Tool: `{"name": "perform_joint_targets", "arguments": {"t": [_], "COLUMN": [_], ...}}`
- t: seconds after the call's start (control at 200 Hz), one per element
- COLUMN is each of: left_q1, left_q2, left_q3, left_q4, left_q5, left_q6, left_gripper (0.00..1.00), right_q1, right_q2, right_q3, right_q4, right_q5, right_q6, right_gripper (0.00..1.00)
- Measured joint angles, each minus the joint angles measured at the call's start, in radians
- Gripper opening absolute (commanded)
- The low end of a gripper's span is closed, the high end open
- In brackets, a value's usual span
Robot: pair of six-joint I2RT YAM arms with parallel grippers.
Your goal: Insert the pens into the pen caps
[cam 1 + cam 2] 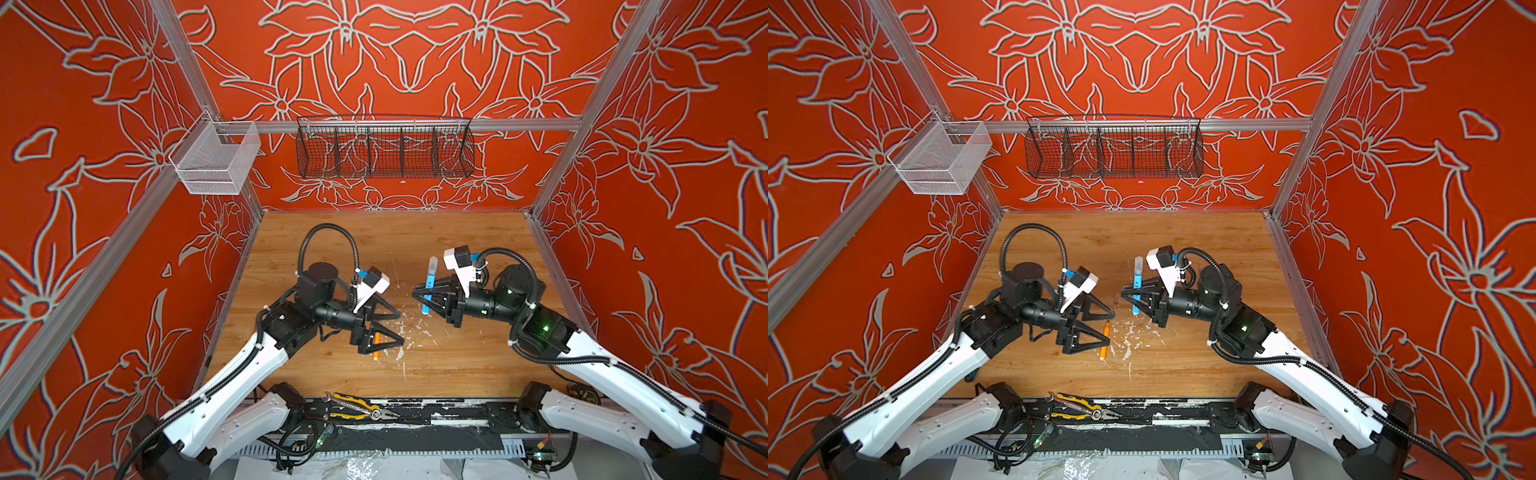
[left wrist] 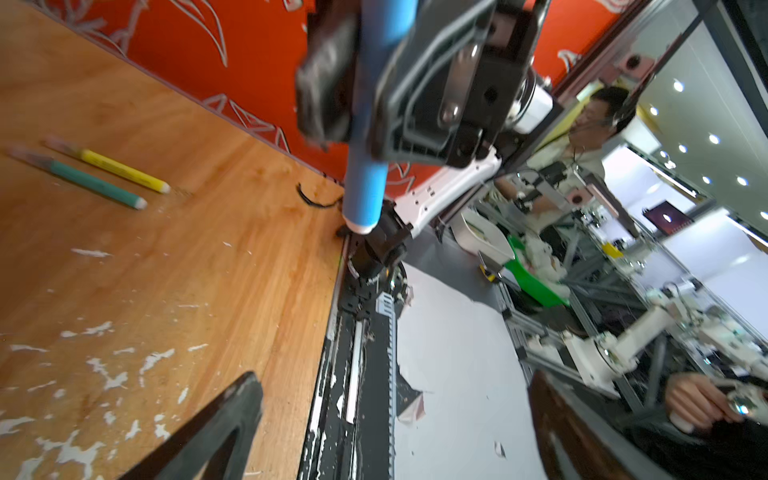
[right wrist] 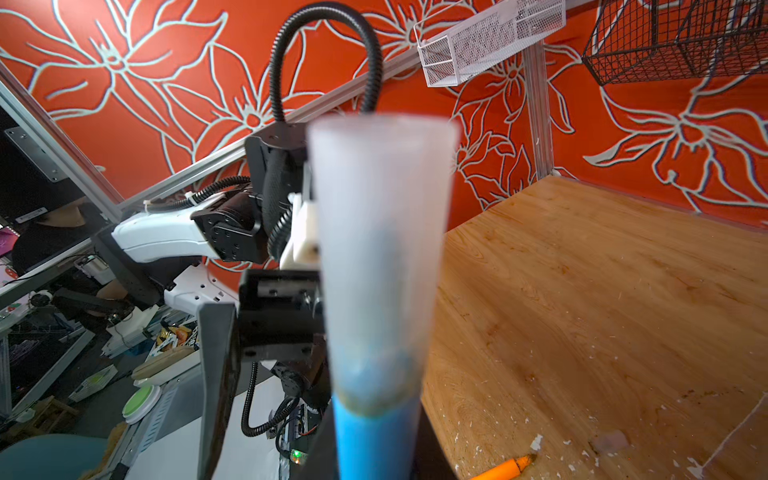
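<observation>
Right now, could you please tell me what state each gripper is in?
Left gripper: open, empty; the orange pen lies loose beneath it.
Right gripper: closed on the blue pen.

The right tool (image 1: pixel 1130 293) grips the capped blue pen (image 1: pixel 1137 277); the left tool (image 1: pixel 1111 328) gapes beside the orange pen (image 1: pixel 1105 340).

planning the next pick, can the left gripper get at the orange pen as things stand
Probably yes: the left gripper hangs open close above the orange pen, which lies flat on the table with nothing lying on it.
</observation>
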Motion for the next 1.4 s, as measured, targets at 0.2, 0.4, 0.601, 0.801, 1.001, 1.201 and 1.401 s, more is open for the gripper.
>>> {"name": "perform_joint_targets", "arguments": {"t": [0.2,0.4,0.601,0.801,1.001,1.201,1.401], "left_q1": [0.065,0.066,0.066,0.066,0.066,0.066,0.065], "left_q2": [-0.061,-0.004,0.077,0.11,0.153,0.177,0.181], "left_q3": [-0.01,-0.009,0.021,0.032,0.05,0.055,0.063], "left_q4": [0.141,0.229,0.303,0.356,0.394,0.408,0.415], "left_q5": [-0.024,-0.047,-0.04,-0.016,0.01,0.034,0.058], "left_q6": [-0.076,-0.101,-0.117,-0.129,-0.145,-0.149,-0.151], "left_gripper": [0.97,0.93,0.81,0.77,0.63,0.44,0.19], "right_q1": [0.0,0.024,0.055,0.068,0.08,0.085,0.088], "right_q2": [0.039,0.097,0.122,0.161,0.19,0.192,0.192], "right_q3": [0.0,0.0,0.0,0.0,0.001,0.015,0.031], "right_q4": [-0.014,-0.034,-0.039,-0.037,-0.029,-0.029,-0.028], "right_q5": [-0.04,-0.115,-0.161,-0.192,-0.2,-0.199,-0.196], "right_q6": [-0.002,-0.002,-0.002,0.003,0.013,0.014,0.017], "right_gripper": [0.0,0.0,0.0,0.0,0.0,0.0,0.0]}}
